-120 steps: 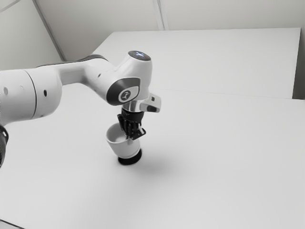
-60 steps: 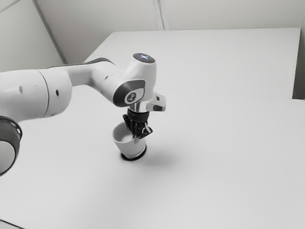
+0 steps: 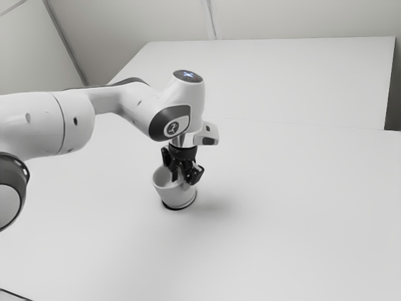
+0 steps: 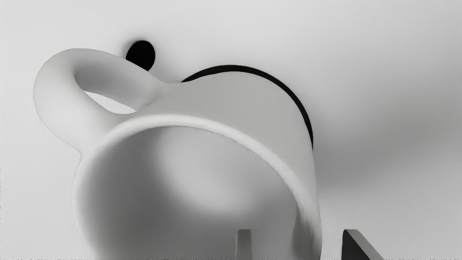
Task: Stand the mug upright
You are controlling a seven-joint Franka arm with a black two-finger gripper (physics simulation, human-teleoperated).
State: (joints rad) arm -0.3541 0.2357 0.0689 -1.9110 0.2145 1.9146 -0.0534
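Exterior view: white mug (image 3: 178,196) stands on the tabletop (image 3: 282,207) below the arm (image 3: 119,103), mouth up, walls leaning a little toward the exterior view's left. Can't tell if the base sits fully flat.
Pincer: (image 3: 183,181) at the mug's rim, apart, straddling the wall. Wrist view has a gap on either side of the wall.
Mug look: plain, smooth, thick rounded rim (image 4: 202,122), black band (image 4: 285,88) round the base.
Handle: fat closed loop (image 4: 54,94), on a different part of the wall from the pincer; tabletop visible through it.
Mug contents: one finger (image 4: 243,247) reaches into the mouth; inner wall is grey with a lighter patch.
Outside wall: other finger (image 4: 361,247), just beside it.
Black oval: (image 4: 141,54) close past the handle, can't tell what it is.
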